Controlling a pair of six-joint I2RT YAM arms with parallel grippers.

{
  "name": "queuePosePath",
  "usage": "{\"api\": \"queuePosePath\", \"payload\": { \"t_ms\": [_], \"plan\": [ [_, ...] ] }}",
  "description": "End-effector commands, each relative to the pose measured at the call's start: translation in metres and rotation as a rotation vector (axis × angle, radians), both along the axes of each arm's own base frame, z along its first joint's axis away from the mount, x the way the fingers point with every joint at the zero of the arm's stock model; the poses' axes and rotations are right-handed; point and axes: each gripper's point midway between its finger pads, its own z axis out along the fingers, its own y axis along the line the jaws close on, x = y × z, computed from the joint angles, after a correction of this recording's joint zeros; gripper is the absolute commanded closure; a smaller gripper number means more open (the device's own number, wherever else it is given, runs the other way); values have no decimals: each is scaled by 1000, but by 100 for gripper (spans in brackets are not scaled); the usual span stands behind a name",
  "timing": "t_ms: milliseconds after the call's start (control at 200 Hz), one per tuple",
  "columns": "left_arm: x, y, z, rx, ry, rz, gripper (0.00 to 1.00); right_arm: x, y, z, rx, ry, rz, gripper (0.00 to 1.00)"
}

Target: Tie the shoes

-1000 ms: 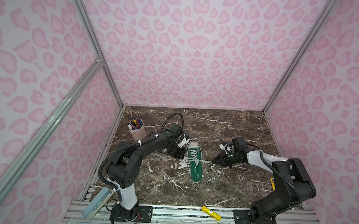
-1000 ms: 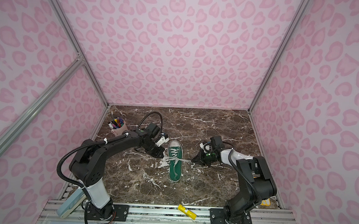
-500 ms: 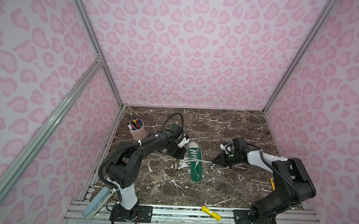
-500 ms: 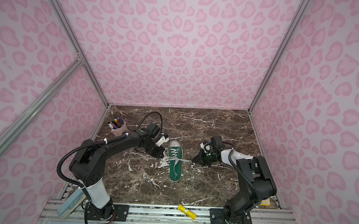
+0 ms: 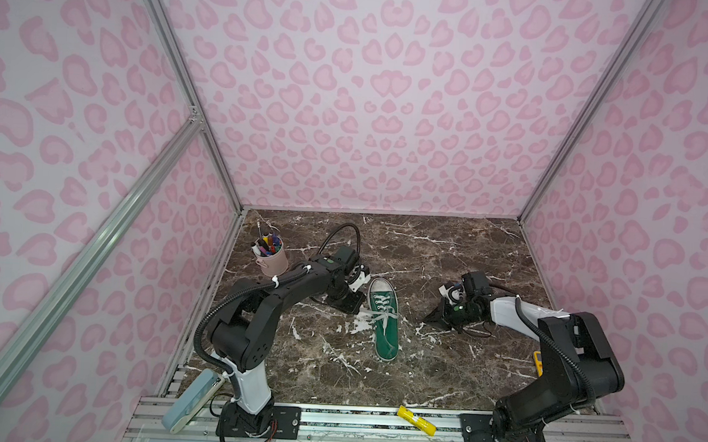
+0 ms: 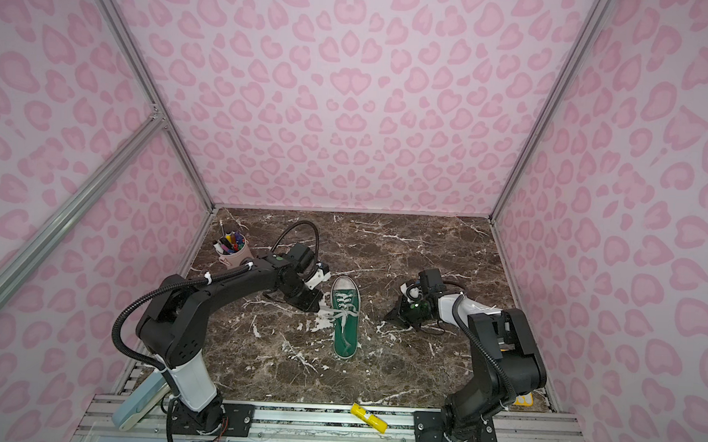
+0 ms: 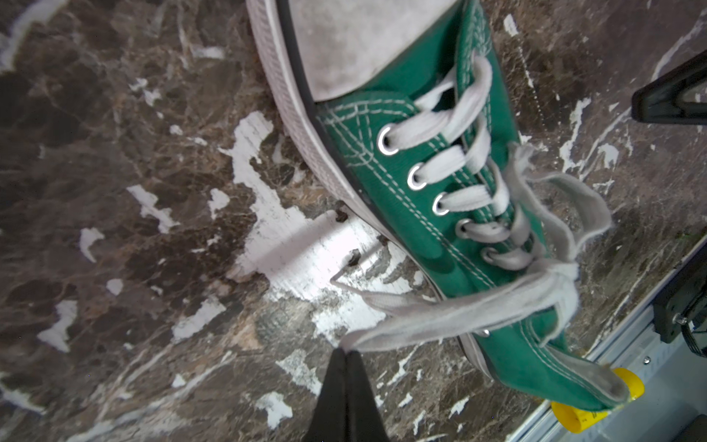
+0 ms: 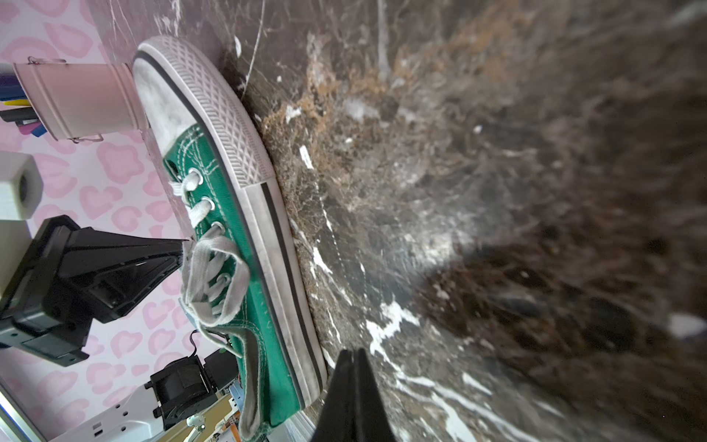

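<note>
Green canvas low-top sneaker [image 5: 387,338] lies centre frame; left claw [image 7: 346,354] pinches its off-white flat lace [image 7: 440,318] taut, apparently tightening the knot [image 7: 558,273]; right claw [image 8: 354,354] closed, empty.

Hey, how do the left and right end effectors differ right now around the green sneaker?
The left end effector pinches a lace pulled out from the sneaker; the right end effector grips nothing visible. The left one sits close beside the sneaker; the right one stands farther off on the opposite side. Both are shut, low over the table, pointing toward the sneaker.
</note>
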Motion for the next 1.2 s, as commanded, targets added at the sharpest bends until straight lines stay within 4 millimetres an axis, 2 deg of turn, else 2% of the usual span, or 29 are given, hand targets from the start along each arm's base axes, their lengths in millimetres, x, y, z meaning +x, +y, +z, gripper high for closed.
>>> {"api": "queuePosePath", "payload": {
  "t_ms": [0,60,125,195,290,395,485,655,695,780,800,930,1090,1195],
  "plan": [
    [-1,-3,5,-17,6,-8,96,-1,7,5,8,-7,32,100],
    [-1,-7,6,-22,3,-9,96,1,9,8,23,-12,29,100],
    [-1,-12,8,-42,2,-15,96,2,12,12,29,-18,35,92],
    [0,-15,11,-49,-14,-11,85,1,16,13,30,-17,49,85],
    [1,-19,15,-68,-22,-6,80,-1,20,14,26,-18,62,80],
    [0,-21,17,-74,-23,-6,81,-3,25,15,22,-19,77,75],
    [-1,-22,19,-79,-25,-4,85,-3,30,18,26,-27,85,73],
    [-6,-24,27,-86,-30,-2,85,-1,38,26,39,-47,99,68],
    [-7,-24,28,-85,-28,-1,80,-2,41,27,41,-49,108,68],
    [-9,-24,28,-81,-28,0,65,-3,48,29,46,-53,121,67],
    [-9,-24,28,-81,-31,-1,59,-4,50,29,48,-52,123,66],
    [-7,-24,33,-84,-54,9,46,-7,59,27,59,-47,132,65],
    [-6,-26,46,-118,-82,22,37,-7,65,31,77,-63,133,64],
    [-10,-26,50,-143,-80,37,35,-6,66,35,81,-76,133,64]
  ]
}}
